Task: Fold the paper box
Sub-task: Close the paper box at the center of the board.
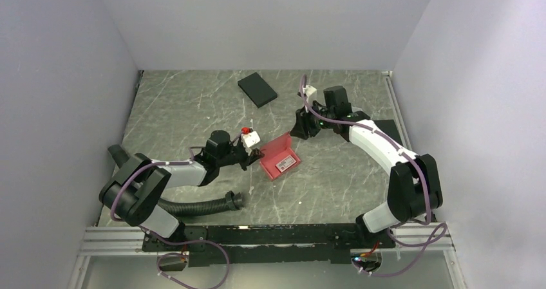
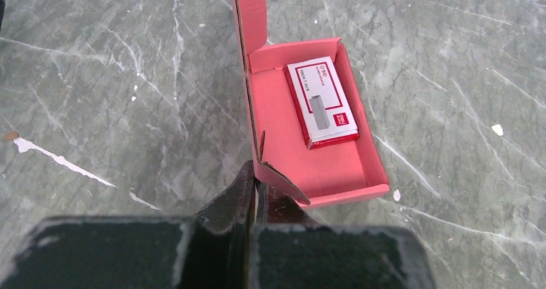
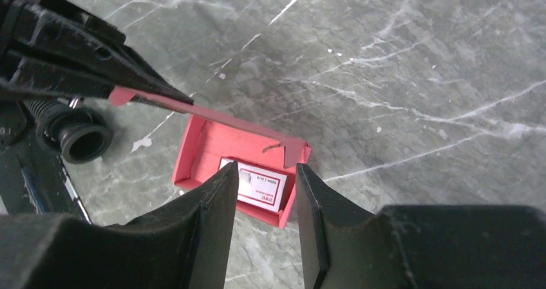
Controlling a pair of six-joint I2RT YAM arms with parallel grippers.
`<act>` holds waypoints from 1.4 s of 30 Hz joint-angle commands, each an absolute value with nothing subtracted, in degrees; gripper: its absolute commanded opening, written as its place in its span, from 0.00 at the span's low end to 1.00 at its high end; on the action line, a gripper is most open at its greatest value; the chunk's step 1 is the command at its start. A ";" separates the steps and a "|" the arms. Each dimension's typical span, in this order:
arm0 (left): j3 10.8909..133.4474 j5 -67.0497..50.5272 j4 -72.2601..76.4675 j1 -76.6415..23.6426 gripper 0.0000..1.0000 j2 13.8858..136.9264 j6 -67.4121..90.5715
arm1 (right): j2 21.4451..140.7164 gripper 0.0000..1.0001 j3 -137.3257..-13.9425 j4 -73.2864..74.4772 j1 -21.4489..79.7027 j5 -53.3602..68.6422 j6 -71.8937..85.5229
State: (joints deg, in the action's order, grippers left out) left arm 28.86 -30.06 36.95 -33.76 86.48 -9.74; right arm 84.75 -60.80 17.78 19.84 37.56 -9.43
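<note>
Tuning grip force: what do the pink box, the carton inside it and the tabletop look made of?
Pink box: thin matte cardboard, probably; sharp creases, thin cut edges. Carton: printed card, slightly glossy; red-and-white print. Tabletop: grey with white veins, faint sheen; stone or marble-look laminate, can't tell.

left arm [image 1: 183, 172] and right arm [image 1: 380, 144] white-shelled with black joints, purple cables [image 1: 120, 197] looped alongside, black tapered jaws
</note>
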 commanded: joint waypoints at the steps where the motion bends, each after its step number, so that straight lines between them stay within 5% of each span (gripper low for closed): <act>1: 30.41 -27.31 37.39 -34.75 0.00 84.91 -7.66 | 85.37 0.41 -62.23 11.98 21.96 30.08 -1.48; 18: 30.87 -26.87 36.48 -35.24 0.00 84.47 -8.26 | 88.44 0.39 -63.80 13.61 26.14 19.88 -1.27; 29: 30.98 -26.64 35.72 -35.24 0.00 84.29 -8.91 | 87.97 0.28 -64.25 14.41 26.49 15.27 -1.82; 42: 31.72 -27.41 35.15 -35.24 0.00 84.46 -9.05 | 88.75 0.30 -64.99 14.86 26.49 18.11 -2.26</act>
